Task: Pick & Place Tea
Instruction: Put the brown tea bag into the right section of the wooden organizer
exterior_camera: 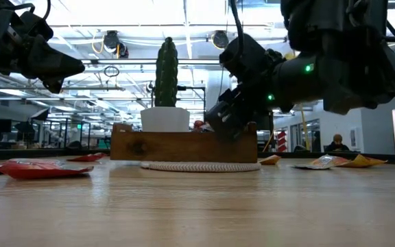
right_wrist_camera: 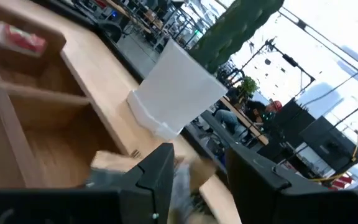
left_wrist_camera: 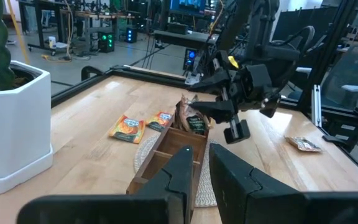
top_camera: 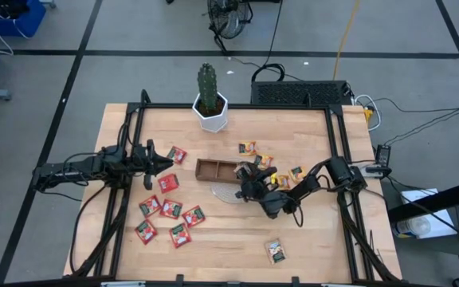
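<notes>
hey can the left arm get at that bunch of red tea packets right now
Probably yes: the left gripper hangs well above the red tea packets, with nothing between them.

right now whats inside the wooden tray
The wooden tray shows bare wood in its left compartments. At its right end the right gripper holds a tea sachet over it; what lies beneath is hidden.

Blurred sachet between gripper fingers
</notes>
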`<state>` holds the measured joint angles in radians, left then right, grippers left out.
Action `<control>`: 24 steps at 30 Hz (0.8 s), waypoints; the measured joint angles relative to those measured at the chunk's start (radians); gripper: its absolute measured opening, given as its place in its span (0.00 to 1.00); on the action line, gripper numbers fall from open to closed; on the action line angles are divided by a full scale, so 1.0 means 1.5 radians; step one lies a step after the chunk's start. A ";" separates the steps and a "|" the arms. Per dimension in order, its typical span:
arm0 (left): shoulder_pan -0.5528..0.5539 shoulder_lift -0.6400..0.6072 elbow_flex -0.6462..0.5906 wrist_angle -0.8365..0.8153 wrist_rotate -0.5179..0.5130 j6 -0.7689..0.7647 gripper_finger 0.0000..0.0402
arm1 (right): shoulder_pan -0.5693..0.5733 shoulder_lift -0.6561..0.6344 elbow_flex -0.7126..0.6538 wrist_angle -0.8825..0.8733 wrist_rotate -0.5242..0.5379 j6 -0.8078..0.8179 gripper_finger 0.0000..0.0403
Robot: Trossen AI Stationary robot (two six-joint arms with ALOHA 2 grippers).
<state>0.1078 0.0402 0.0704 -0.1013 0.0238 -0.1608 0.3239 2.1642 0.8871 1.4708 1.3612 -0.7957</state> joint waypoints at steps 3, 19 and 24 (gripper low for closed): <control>0.000 0.000 0.000 0.000 0.000 0.000 0.14 | 0.000 -0.015 0.000 0.033 -0.001 -0.057 0.32; 0.000 0.000 0.000 0.000 0.000 0.000 0.14 | 0.032 -0.172 0.001 -0.042 0.001 -0.147 0.32; 0.000 0.000 0.000 0.000 0.000 0.000 0.14 | 0.085 -0.266 0.024 -0.301 0.075 -0.127 0.32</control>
<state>0.1080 0.0402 0.0704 -0.1009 0.0238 -0.1608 0.4516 1.7652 0.9235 1.0191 1.4738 -0.9867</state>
